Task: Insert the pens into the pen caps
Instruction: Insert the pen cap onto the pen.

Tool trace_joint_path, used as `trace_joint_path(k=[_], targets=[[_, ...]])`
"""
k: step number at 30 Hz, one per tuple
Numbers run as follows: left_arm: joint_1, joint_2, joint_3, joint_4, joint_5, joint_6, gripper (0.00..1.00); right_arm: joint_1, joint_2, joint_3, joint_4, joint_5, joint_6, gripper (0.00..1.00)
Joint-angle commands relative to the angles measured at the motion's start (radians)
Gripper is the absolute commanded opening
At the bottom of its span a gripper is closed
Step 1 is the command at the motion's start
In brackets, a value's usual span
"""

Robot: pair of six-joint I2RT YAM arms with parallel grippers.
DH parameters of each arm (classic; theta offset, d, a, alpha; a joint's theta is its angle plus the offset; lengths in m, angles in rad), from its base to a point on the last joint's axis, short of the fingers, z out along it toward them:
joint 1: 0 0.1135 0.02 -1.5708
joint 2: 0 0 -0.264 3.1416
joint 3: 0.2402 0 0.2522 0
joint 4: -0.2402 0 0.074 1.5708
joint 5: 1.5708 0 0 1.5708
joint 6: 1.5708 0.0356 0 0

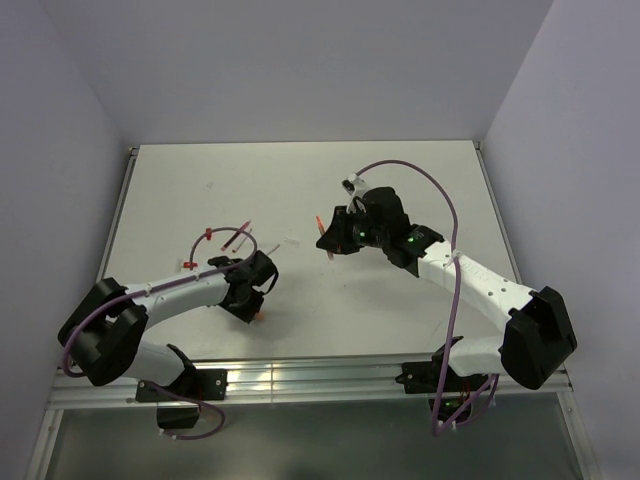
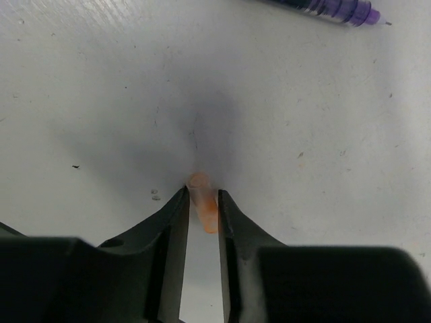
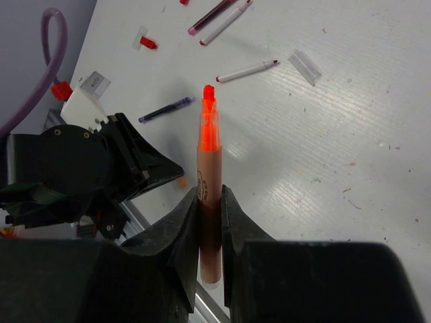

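As things stand, orange cap (image 2: 204, 210): it lies on its side on the table (image 2: 101, 81), near the front edge on the left; which end is the open one I cannot tell.
Left claw (image 2: 202, 194): low over the table, jaws narrow, one on each side of the cap and right at its walls. Whether they already press on it I cannot tell.
Right claw (image 3: 209, 196): pressed together on the orange marker (image 3: 208, 168), which seems to be held up off the table, over its middle.
Marker, pose: pinched low on the pale barrel, with most of its length and the bare orange tip sticking out past the fingertips.
Cap, handling: probably a very light, thin-walled plastic tube, smooth and round. It may roll on the table or squirt out of a pinch, and a hard squeeze could flatten its mouth.
Cap, where to hold: across the middle or towards the closed end, gently, so the mouth stays round and free for the tip.
Marker, handling: stiff, light and smooth-barrelled. With so much length beyond the grip, it may pivot or slide back in the jaws when pushed endwise into the cap, and the felt tip looks soft enough to mash if it meets the cap's rim.
Marker, where to hold: a firm hold on the barrel, closer to the tip, would likely steady it.
Others on the table: a purple pen (image 3: 167, 109), a thin red pen (image 3: 248, 70) and a clear cap (image 3: 305, 66) lie loose, apart from one another.
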Motion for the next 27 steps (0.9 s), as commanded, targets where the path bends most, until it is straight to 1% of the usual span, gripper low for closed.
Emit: trace_joint_path(k=[1, 2, 4, 5, 6, 11, 16, 20, 23, 24, 25, 26, 27], targets=[[0.008, 0.027, 0.016, 0.031, 0.013, 0.031, 0.26, -0.005, -0.01, 0.054, 0.006, -0.022, -0.018, 0.0], [0.008, 0.029, 0.014, 0.039, 0.015, 0.037, 0.2, -0.005, -0.008, 0.054, 0.006, -0.022, -0.018, 0.0], [0.013, 0.03, 0.007, 0.065, 0.03, 0.049, 0.12, -0.005, -0.007, 0.054, 0.004, -0.021, -0.024, 0.0], [0.015, 0.026, 0.004, 0.073, 0.036, 0.058, 0.03, -0.004, -0.007, 0.056, -0.001, -0.019, -0.027, 0.0], [0.018, 0.02, -0.001, 0.082, 0.044, 0.066, 0.0, -0.005, -0.007, 0.059, -0.002, -0.019, -0.027, 0.0], [0.039, -0.054, -0.003, 0.128, 0.036, 0.12, 0.0, -0.005, -0.004, 0.06, -0.004, -0.015, -0.036, 0.0], [0.076, -0.131, 0.046, 0.14, 0.017, 0.232, 0.0, -0.004, -0.014, 0.059, 0.004, -0.022, -0.049, 0.0], [0.103, -0.213, 0.089, 0.184, -0.034, 0.337, 0.0, -0.004, -0.028, 0.047, 0.03, -0.053, -0.053, 0.0], [0.148, -0.272, 0.12, 0.316, -0.03, 0.509, 0.0, -0.004, -0.034, 0.036, 0.074, -0.105, -0.055, 0.0], [0.168, -0.293, 0.141, 0.383, -0.025, 0.544, 0.0, -0.004, -0.036, 0.028, 0.085, -0.137, -0.055, 0.0], [0.174, -0.301, 0.151, 0.439, -0.013, 0.589, 0.0, -0.002, -0.04, 0.025, 0.093, -0.15, -0.061, 0.0], [0.185, -0.307, 0.162, 0.479, -0.001, 0.674, 0.0, 0.001, -0.045, 0.024, 0.108, -0.16, -0.065, 0.0], [0.198, -0.316, 0.183, 0.514, 0.024, 0.716, 0.0, 0.005, -0.048, 0.017, 0.117, -0.176, -0.067, 0.0]])
